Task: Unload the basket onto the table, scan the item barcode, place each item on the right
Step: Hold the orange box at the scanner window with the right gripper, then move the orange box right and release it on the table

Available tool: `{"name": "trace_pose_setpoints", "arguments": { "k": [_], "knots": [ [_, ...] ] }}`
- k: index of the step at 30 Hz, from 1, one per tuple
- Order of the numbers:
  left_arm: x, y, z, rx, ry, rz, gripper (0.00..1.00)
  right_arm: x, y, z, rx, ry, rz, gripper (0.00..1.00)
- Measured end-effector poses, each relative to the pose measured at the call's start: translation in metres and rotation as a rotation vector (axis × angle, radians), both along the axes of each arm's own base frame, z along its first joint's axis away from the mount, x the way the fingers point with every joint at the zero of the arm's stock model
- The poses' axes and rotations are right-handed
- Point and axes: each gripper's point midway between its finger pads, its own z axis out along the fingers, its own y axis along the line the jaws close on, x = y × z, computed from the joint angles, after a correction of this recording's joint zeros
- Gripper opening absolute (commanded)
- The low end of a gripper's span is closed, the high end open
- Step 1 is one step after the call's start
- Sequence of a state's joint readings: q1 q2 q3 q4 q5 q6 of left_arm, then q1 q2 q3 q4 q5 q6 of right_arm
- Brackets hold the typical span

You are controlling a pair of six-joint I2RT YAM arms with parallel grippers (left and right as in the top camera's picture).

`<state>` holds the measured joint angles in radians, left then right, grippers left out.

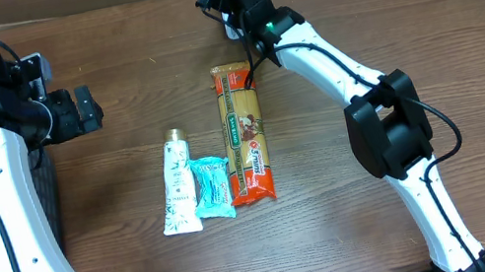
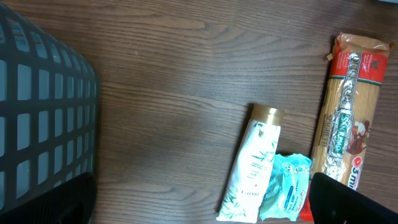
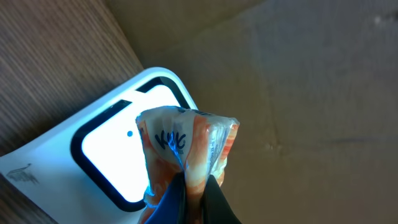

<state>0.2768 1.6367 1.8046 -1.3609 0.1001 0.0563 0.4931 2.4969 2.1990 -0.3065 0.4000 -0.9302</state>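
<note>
1. Scan step in hand, by the look of it: gripping a crumpled orange-and-white packet (image 3: 186, 140) in the right claw (image 3: 189, 194), pinched tight on its lower edge.
2. Presenting that packet just ahead of the claw tips to a white scanner (image 3: 112, 165), lit window directly behind the wrapper; touching or a little apart, cannot tell.
3. No barcode visible on the side facing the wrist camera, so impossible to say whether read yet.
4. Probably left: confirming the read, then setting the packet down. Lying on the tabletop (image 1: 334, 200) well back from the right claw, toward the arm's base: pasta pack (image 1: 245, 136), tube (image 1: 176, 183), teal packet (image 1: 213, 188).
5. Right arm stretched out to the far edge, elbow bent, wrist turned over the scanner.
6. Left claw (image 1: 86, 109) spread wide, holding nothing, pointed toward those three items; dark mesh basket (image 2: 37, 112) on its outer side.
</note>
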Motion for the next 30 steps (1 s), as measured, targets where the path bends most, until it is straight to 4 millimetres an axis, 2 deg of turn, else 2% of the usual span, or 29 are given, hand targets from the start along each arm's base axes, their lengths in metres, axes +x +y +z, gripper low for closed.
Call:
{"name": "trace_pose_setpoints", "arguments": {
  "k": [7,10,15,18,21,22,23,24,25,26,28,30],
  "knots": [
    [0.0,0.0,0.0,0.0,0.0,0.0,1.0,-0.001,0.003,0.0,0.005,0.002,0.002,0.04],
    [0.0,0.0,0.0,0.0,0.0,0.0,1.0,-0.005,0.002,-0.006,0.033,0.031,-0.02,0.04],
    [0.0,0.0,0.0,0.0,0.0,0.0,1.0,-0.017,0.0,-0.021,0.07,0.117,-0.042,0.04],
    [0.0,0.0,0.0,0.0,0.0,0.0,1.0,-0.037,0.0,-0.022,0.146,0.223,-0.065,0.04],
    [0.0,0.0,0.0,0.0,0.0,0.0,1.0,-0.06,0.001,0.0,0.272,0.308,-0.101,0.04],
    [0.0,0.0,0.0,0.0,0.0,0.0,1.0,-0.075,0.001,0.02,0.359,0.353,-0.133,0.09],
    [0.0,0.0,0.0,0.0,0.0,0.0,1.0,-0.082,0.001,0.03,0.394,0.366,-0.145,0.14],
    [0.0,0.0,0.0,0.0,0.0,0.0,1.0,-0.095,-0.001,0.046,0.455,0.396,-0.172,0.15],
    [0.0,0.0,0.0,0.0,0.0,0.0,1.0,-0.11,-0.004,0.065,0.515,0.429,-0.2,0.11],
    [0.0,0.0,0.0,0.0,-0.001,0.0,1.0,-0.132,-0.01,0.085,0.575,0.48,-0.239,0.04],
    [0.0,0.0,0.0,0.0,0.0,0.0,1.0,-0.164,-0.021,0.115,0.669,0.542,-0.299,0.04],
    [0.0,0.0,0.0,0.0,0.0,0.0,1.0,-0.198,-0.04,0.141,0.771,0.62,-0.385,0.04]
  ]
}}
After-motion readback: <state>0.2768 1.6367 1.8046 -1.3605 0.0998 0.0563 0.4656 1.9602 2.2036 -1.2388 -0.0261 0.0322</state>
